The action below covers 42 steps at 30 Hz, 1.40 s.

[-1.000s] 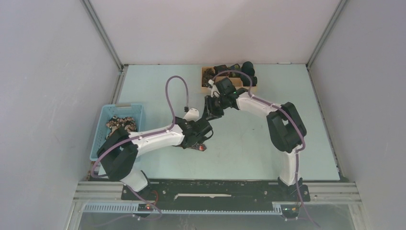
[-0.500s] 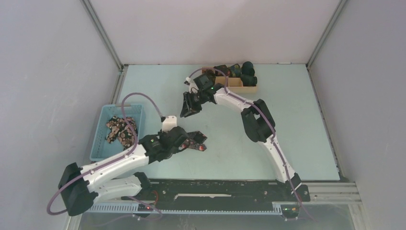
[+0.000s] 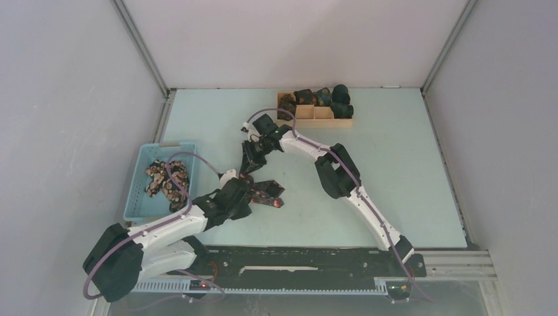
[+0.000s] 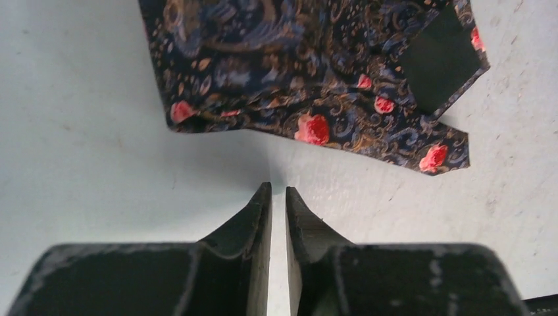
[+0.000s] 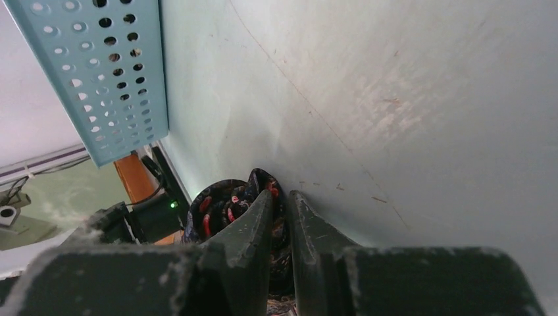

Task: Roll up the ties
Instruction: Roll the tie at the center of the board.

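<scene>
A dark tie with red and tan flowers [image 3: 268, 193] lies on the table in front of the arms. In the left wrist view its wide folded end [image 4: 296, 85] lies flat just beyond my left gripper [image 4: 278, 191], which is shut and empty, a small way short of the cloth. In the top view my left gripper [image 3: 255, 195] sits low at the tie's left side. My right gripper [image 3: 249, 166] reaches down just behind the tie. In the right wrist view my right gripper [image 5: 279, 197] is shut on a curled part of the tie [image 5: 220, 204].
A light-blue basket [image 3: 135, 191] at the left holds loose ties [image 3: 164, 179]; its perforated wall shows in the right wrist view [image 5: 99, 72]. A wooden divided tray [image 3: 314, 113] at the back holds rolled ties [image 3: 332, 97].
My right arm has swung left and forward from the tray down to the tie. My left arm has drawn back and dropped low, its gripper staying by the tie.
</scene>
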Motion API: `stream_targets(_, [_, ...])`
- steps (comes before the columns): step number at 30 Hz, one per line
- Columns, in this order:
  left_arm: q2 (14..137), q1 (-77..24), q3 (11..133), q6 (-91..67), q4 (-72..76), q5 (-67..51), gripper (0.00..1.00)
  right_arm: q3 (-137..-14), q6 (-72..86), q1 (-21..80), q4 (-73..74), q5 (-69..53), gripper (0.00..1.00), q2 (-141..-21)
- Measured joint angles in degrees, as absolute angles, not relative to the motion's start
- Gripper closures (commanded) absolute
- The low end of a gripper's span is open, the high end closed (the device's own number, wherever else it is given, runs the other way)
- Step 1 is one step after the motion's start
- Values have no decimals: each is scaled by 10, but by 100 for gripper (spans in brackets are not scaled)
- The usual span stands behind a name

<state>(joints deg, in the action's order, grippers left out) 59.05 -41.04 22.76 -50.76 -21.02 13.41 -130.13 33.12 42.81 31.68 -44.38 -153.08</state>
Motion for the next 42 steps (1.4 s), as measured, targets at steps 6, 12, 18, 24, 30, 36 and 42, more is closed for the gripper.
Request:
stream_targets(6, [620, -378, 218, -511, -133, 111, 84, -1301, 325, 435, 331, -471, 90, -1535])
stream_targets(12, [644, -352, 216, -510, -86, 103, 85, -1280, 313, 435, 335, -497, 91, -1534])
stream_targets(18, [651, -341, 216, -507, -74, 103, 86, -1235, 308, 439, 334, -504, 91, -1509])
stream_targets(24, [651, -340, 216, -499, -72, 103, 87, -1207, 304, 448, 329, -496, 92, -1484])
stream_targets(30, [651, -340, 214, -491, -66, 105, 87, -1186, 299, 453, 318, -487, 92, -1469])
stream_targets(36, [649, -339, 211, -483, -64, 106, 81, -1159, 299, 454, 296, -481, 91, -1455])
stream_targets(42, [622, -336, 195, -479, -65, 110, 78, -1141, 299, 454, 285, -478, 88, -1447])
